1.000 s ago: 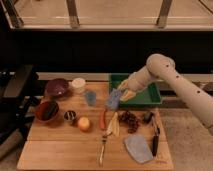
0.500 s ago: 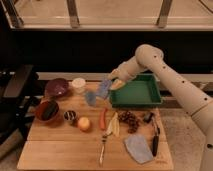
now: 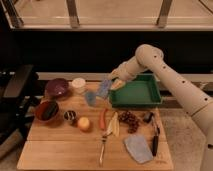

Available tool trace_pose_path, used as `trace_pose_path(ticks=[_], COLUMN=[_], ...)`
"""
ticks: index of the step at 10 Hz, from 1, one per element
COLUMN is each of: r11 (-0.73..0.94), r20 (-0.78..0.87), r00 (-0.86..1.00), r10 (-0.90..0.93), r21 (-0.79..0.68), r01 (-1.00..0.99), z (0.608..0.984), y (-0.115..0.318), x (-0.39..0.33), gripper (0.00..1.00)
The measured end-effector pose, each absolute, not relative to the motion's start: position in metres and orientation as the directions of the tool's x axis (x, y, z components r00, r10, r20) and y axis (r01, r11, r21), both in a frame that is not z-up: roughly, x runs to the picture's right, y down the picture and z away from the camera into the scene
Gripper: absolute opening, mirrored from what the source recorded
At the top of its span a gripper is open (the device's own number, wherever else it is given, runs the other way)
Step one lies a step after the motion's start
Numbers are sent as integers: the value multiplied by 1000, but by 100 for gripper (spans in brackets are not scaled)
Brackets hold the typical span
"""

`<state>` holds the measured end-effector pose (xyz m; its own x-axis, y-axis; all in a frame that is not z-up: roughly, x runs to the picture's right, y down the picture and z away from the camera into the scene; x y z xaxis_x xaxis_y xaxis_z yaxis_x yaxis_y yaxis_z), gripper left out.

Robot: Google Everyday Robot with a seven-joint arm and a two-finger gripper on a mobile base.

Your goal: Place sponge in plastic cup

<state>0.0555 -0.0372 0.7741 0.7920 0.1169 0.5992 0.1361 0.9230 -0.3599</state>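
Observation:
The sponge [image 3: 104,88], a small blue-grey block, hangs tilted from my gripper [image 3: 112,81], which is shut on its upper end. Just below and left of it, the translucent bluish plastic cup [image 3: 90,98] stands upright on the wooden table [image 3: 60,152]. The sponge's lower end is close above the cup's right rim; whether they touch I cannot tell. My arm reaches in from the right, over the green tray.
A green tray [image 3: 136,93] sits right of the cup. A white lidded container [image 3: 78,84] and purple bowl [image 3: 56,88] stand to its left. Nearer the front lie a brown bowl [image 3: 46,110], carrot [image 3: 103,119], banana [image 3: 114,124], grapes [image 3: 129,119], grey pad [image 3: 137,148] and knife [image 3: 155,140].
My gripper has carried the sponge leftward from the green tray's front corner to just above and right of the plastic cup. Nothing else has moved.

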Motion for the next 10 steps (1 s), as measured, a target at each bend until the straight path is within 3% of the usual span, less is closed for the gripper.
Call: trace_pose_path(ticks=[4, 10], r11=[938, 958], r20=[637, 703], r00=[760, 710], r10=[126, 19], r21=[-325, -215], r01=[117, 188], z=[817, 851], y=[-42, -65], x=[48, -12], gripper=[0, 0])
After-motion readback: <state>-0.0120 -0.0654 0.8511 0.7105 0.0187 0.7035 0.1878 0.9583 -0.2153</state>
